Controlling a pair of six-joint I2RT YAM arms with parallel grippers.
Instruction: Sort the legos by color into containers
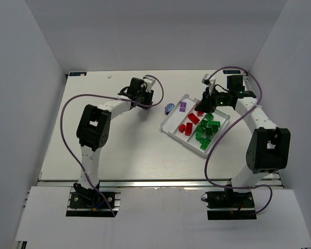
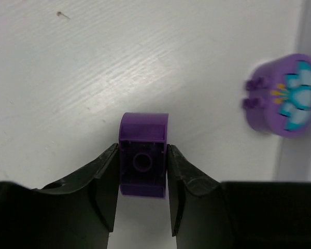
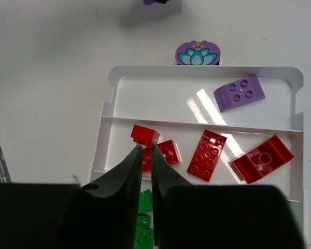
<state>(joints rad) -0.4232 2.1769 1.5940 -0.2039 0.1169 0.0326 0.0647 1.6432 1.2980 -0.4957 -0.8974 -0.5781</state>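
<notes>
Top external shows the white tray [image 1: 170, 123] lying skewed on the right half of the table [image 1: 119, 150]. The right arm [image 1: 249, 111] crowds the strip between the tray and the table's right edge, while the left and near stretches of tabletop lie open. The left gripper [image 1: 146, 98] hangs left of the tray, and a round purple flower piece [image 1: 169, 108] sits between them, just outside the tray's rim. The right gripper [image 1: 205, 105] is over the tray's far end. Green bricks [image 1: 206, 132] lie in the right compartment and red bricks [image 1: 188, 124] in the middle one.

Only the left wrist view shows that gripper clamped on a purple brick [image 2: 143, 129], pinched between both fingers. The flower piece is off to its right, beside the tray wall.

The right wrist view shows a lilac brick [image 3: 239, 93] alone in the far compartment. It also shows the right fingers [image 3: 132, 171] nearly together at a small red brick [image 3: 144, 135] over the middle compartment. Whether they grip it I cannot tell.
</notes>
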